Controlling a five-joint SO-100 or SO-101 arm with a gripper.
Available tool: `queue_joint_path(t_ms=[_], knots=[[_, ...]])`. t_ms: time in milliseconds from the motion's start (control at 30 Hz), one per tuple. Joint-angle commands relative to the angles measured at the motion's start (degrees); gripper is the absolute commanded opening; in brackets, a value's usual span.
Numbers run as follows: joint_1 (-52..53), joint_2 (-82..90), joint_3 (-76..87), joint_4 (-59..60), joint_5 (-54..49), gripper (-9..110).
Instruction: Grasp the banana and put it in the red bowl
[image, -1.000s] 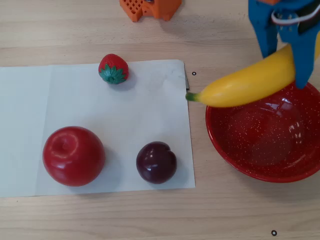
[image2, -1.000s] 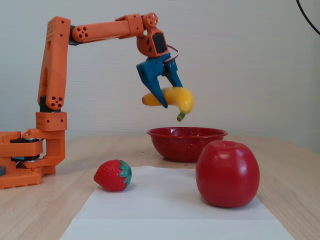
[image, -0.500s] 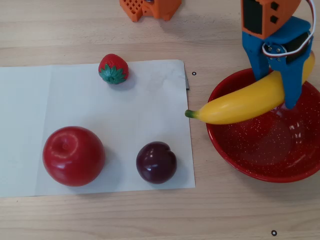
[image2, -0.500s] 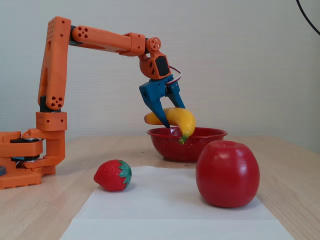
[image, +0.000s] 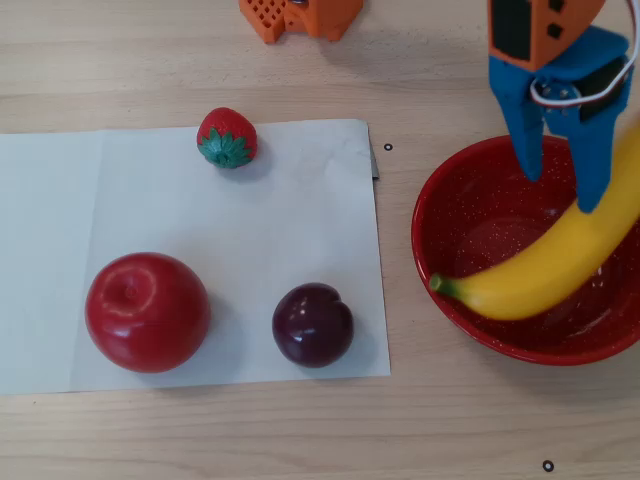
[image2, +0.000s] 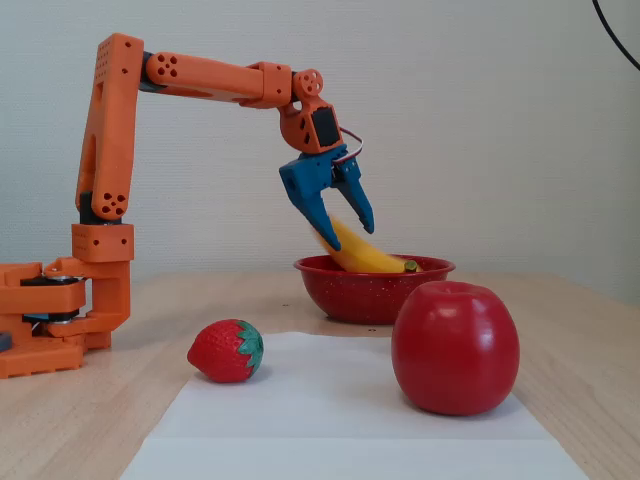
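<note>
The yellow banana (image: 540, 275) lies slanted in the red bowl (image: 425, 225) at the right of the overhead view. Its green stem tip rests on the bowl's left rim and its other end rises toward the right edge. My blue gripper (image: 560, 190) hangs over the bowl with its jaws spread apart; the right finger (image: 590, 170) crosses over the banana's raised part. In the fixed view the gripper (image2: 345, 232) is open just above the banana (image2: 365, 258), which leans in the bowl (image2: 370, 295).
A white paper sheet (image: 200, 220) holds a red apple (image: 147, 312), a dark plum (image: 312, 324) and a strawberry (image: 227, 137). In the fixed view the apple (image2: 455, 345) and strawberry (image2: 225, 350) stand in front; the orange arm base (image2: 60, 310) is at left.
</note>
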Motion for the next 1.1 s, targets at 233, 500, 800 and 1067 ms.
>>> queue_joint_path(t_ms=[233,500,800,1067], knots=[[-3.5,8.0,-11.5,8.9,-1.3,0],[-7.6,13.7,-14.6,16.8,-2.8,0],[-13.4,23.6,-13.1,24.9,-2.8,0],[-20.6,36.5,-0.9,22.3,-0.8,0]])
